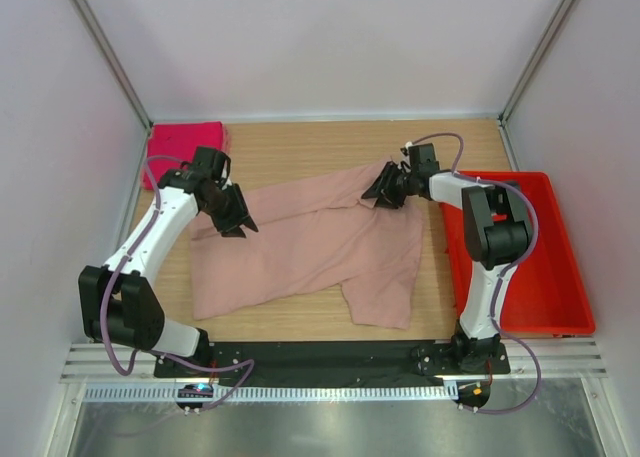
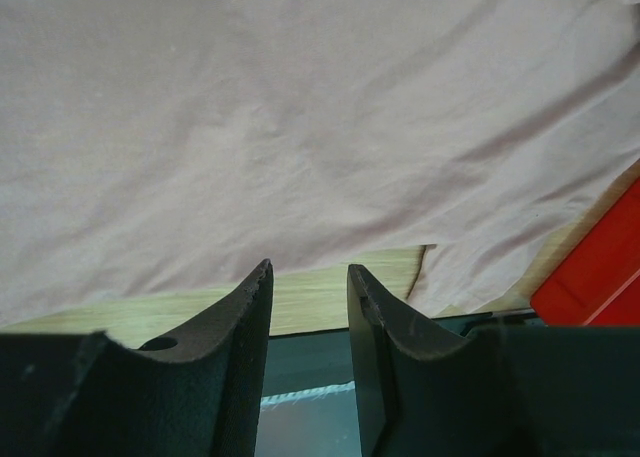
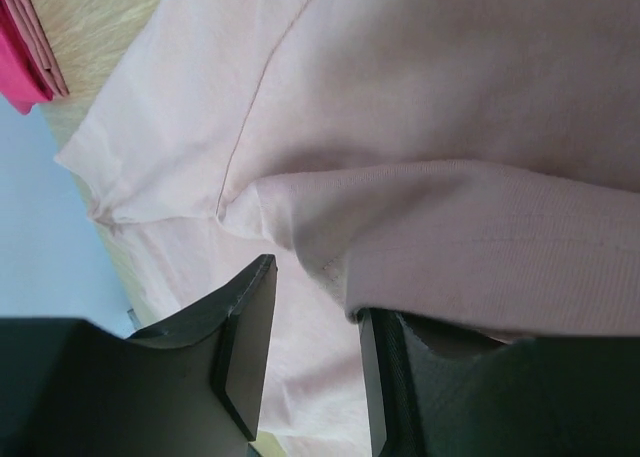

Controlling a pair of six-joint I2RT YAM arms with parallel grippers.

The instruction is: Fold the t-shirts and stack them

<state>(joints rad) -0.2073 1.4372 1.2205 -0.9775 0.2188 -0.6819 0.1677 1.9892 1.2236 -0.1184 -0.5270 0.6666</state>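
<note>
The pale dusty pink t-shirt lies spread and rumpled on the wooden table; no print shows. The magenta t-shirt lies folded at the back left corner, and its edge shows in the right wrist view. My left gripper is open and empty at the pink shirt's left edge, with the cloth well below its tips. My right gripper is at the shirt's raised back right corner. Its jaws are open, and a fold of the pink shirt drapes over the right finger.
A rigid red plastic bin stands at the right of the table, beside the right arm; its corner shows in the left wrist view. White walls enclose the table at back and sides. A black base strip runs along the near edge.
</note>
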